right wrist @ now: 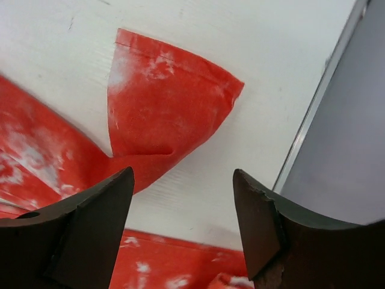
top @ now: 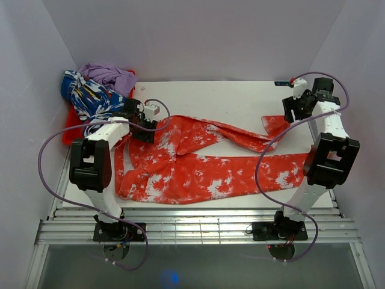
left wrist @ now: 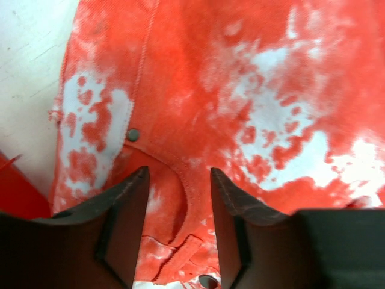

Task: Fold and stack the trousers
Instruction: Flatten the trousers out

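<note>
You had the trousers spread across the counter, waistband left. Your left hand hung apart over the waistband; your right hand gaped above the far-right cuff.

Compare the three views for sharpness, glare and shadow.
Top external: soft, even light, the trousers sharp, only faint shadows under the arms. Left wrist: white blotches wash out at right; the left gripper dark and soft-edged. Right wrist: hem crisp, right gripper dark.
</note>
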Controlling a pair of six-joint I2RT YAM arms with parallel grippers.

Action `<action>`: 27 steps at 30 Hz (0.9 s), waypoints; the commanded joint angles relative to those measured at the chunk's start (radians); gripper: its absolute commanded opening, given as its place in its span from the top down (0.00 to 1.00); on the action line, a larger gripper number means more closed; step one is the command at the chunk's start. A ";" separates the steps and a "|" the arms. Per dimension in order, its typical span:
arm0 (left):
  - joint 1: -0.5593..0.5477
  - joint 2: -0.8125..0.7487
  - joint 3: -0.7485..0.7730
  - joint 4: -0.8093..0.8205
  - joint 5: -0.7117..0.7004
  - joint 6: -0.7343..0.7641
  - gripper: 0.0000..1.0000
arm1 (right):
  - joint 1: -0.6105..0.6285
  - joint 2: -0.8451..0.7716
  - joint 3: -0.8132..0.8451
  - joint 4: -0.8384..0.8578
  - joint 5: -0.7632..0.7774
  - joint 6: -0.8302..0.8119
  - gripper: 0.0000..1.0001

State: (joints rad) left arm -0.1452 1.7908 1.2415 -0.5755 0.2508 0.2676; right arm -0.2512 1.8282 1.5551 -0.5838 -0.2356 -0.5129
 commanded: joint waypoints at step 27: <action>0.002 -0.053 0.085 -0.093 0.231 0.021 0.19 | -0.161 0.118 -0.471 0.708 -0.599 -1.355 0.20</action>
State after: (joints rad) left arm -0.1452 1.7706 1.2953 -0.6594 0.4553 0.2867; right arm -0.4274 1.9213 1.0817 -0.0223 -0.7895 -1.8183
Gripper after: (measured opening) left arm 0.808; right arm 0.801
